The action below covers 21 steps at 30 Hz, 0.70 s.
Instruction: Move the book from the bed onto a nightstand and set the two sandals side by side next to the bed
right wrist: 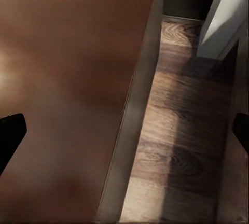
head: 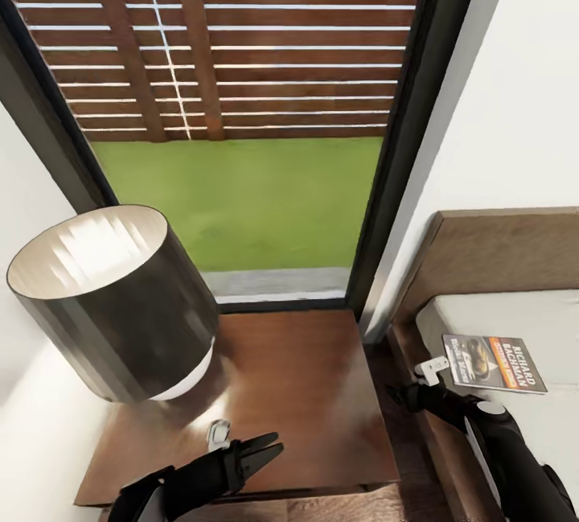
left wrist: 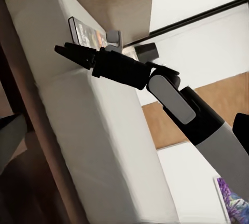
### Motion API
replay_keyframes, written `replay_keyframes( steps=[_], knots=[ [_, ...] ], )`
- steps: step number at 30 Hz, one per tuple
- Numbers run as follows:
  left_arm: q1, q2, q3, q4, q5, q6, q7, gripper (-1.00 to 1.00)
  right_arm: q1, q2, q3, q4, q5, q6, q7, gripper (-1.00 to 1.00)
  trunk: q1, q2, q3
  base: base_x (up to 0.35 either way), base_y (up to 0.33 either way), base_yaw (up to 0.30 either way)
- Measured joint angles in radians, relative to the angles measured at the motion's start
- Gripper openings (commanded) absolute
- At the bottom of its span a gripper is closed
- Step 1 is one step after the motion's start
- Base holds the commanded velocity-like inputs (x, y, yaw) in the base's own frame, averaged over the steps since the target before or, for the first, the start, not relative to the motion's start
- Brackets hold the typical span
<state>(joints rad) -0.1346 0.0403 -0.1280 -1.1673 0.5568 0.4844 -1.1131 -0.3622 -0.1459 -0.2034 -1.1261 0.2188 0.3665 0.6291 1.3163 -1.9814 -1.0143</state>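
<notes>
Right gripper (head: 404, 395), mine, hangs with its fingers spread apart and empty over the strip of wood-plank floor (right wrist: 171, 146) between the nightstand (head: 297, 393) and the bed (head: 515, 321), near the book (head: 492, 363) but not touching it. That book lies flat on the pale mattress at the corner nearest the nightstand, just beside the headboard (head: 498, 252). My left gripper (head: 269, 450) hovers over the nightstand's front edge, fingers close together with nothing between them. Judging the risks: a thin paperback lying flat gives my fingers little to catch, so I could push it further onto the mattress or off into the gap. Carrying it across, I might strike the dark lamp shade (head: 112, 305) standing on the nightstand. White cover lettering reads "RICHARD BACHMAN"; smaller print on the orange band is unreadable.
</notes>
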Motion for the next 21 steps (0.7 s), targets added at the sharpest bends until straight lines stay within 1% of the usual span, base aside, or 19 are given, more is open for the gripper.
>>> replay_keyframes(
  steps=[12, 16, 21],
  knots=[
    [0.000, 0.000, 0.000, 0.000, 0.000, 0.000, 0.000, 1.00, 0.000, 0.000, 0.000, -0.010, 0.000, 0.000, 0.000, 1.00, 0.000, 0.000, 0.001, 0.000, 0.001, -0.035],
    [0.000, 0.000, 0.000, 0.000, 0.000, 0.000, 0.000, 1.00, 0.000, 0.000, 0.000, -0.011, 0.000, 0.000, 0.000, 1.00, 0.000, 0.000, 0.002, 0.000, 0.000, -0.199],
    [0.000, 0.000, 0.000, 0.000, 0.000, -0.001, 0.000, 1.00, -0.001, 0.000, 0.000, -0.011, 0.000, 0.000, 0.000, 1.00, 0.000, 0.000, 0.004, 0.000, 0.000, -0.266]
  ],
)
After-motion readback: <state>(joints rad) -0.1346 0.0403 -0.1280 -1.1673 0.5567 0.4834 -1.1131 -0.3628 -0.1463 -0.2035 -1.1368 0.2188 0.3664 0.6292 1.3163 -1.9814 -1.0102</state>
